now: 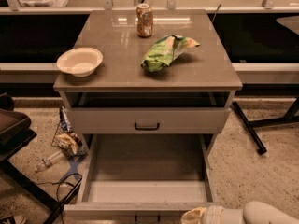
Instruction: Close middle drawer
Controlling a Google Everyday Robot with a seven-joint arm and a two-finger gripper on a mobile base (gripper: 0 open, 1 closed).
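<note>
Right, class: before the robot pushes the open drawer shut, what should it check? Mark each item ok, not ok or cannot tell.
1. Middle drawer pulled far out: ok.
2. Nothing lying inside it: ok.
3. Hand at the drawer's front edge, right of its handle: ok.
4. Hand touching the front: cannot tell.
5. Floor cable clear of the drawer's left corner: cannot tell.

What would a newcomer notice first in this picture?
The wide pale grey-beige middle drawer, pulled far out, fills the lower centre, with the robot's gripper by its front right corner. On the brown cabinet top sit a crumpled green snack bag, a cream bowl at the left and a drink can at the back.
</note>
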